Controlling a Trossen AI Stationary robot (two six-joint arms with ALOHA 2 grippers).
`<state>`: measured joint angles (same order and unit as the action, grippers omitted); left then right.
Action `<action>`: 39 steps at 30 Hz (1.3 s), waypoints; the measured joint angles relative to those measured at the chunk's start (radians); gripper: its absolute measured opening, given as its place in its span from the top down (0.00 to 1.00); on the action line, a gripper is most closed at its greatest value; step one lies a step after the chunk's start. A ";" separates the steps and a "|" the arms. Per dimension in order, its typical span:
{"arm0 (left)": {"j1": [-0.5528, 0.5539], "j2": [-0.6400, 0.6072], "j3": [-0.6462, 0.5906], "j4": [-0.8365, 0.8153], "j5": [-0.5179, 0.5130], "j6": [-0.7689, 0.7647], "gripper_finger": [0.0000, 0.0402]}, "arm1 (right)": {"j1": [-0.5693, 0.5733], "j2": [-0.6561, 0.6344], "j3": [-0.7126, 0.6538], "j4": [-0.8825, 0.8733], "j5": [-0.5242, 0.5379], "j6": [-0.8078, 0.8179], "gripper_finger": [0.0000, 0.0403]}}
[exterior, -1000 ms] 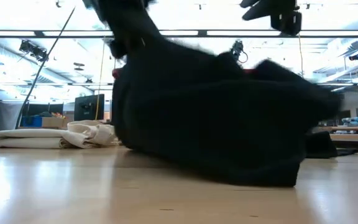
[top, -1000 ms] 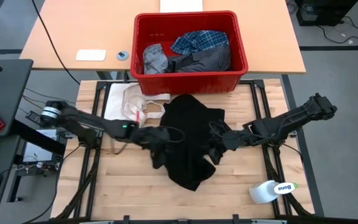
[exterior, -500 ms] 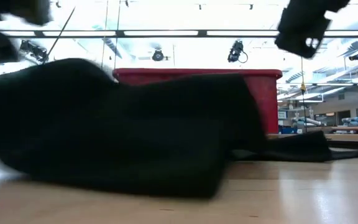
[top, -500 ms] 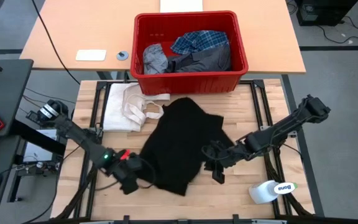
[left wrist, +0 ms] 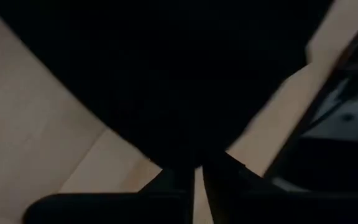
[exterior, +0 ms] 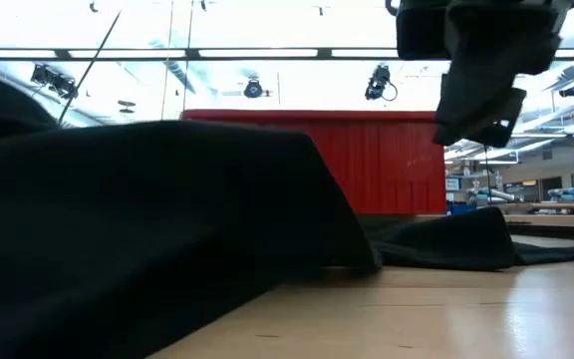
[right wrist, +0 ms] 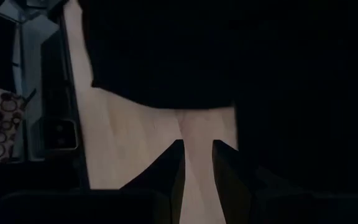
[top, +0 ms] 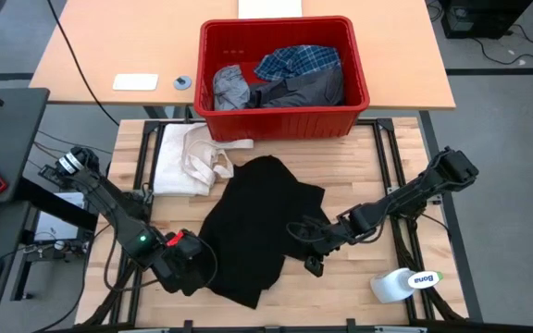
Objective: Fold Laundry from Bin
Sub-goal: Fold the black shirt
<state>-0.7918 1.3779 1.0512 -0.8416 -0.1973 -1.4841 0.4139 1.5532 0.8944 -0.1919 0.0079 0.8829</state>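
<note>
Left edge of the high view: left arm lies low across the table's lower left. The left gripper (top: 190, 265) sits at the lower-left hem of the black garment (top: 253, 227). In the left wrist view its fingers (left wrist: 178, 177) stand nearly together with only a thin slit between them, pinching the cloth edge; grip looks to be loosening, a judgement only.

Upper left of the table: cream cloth (top: 192, 157) with strap loops, bunched, just touching the garment's upper-left corner.

Centre: black garment spread in a rough diamond on the wooden table (top: 359, 171), still rumpled, no fold made.

Top centre: red bin (top: 282, 76) holds the plaid shirt (top: 299, 60), a light grey piece (top: 229, 88) and a dark grey piece (top: 308, 90).

Right of centre: right gripper (top: 311, 250) at the garment's right edge. In its wrist view the fingers (right wrist: 229, 165) stand slightly apart over bare wood; whether any cloth is caught, cannot tell.

Lower right: white bottle (top: 403, 282).

Progress, judged: early. One item out and partly flattened; folding and three bin items remain.

Against one second ago: both grippers have travelled from mid-table down toward the frame's bottom, dragging the garment out longer and flatter. Left gripper is now farthest down-left; bin contents unchanged.
</note>
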 joint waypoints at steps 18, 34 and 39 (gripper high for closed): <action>0.391 0.188 0.086 0.515 -0.044 0.482 0.53 | -0.131 -0.351 0.000 -0.489 0.097 -0.070 0.64; 0.529 0.753 0.501 0.677 0.090 1.149 0.61 | 0.000 -0.571 0.000 -0.509 0.308 0.145 0.64; 0.531 0.852 0.670 0.545 0.070 1.346 0.59 | 0.057 -0.539 0.000 -0.531 0.341 0.195 0.64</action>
<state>-0.2607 2.2300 1.7208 -0.2967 -0.1276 -0.1385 0.4713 1.0137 0.8944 -0.7225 0.3491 1.0776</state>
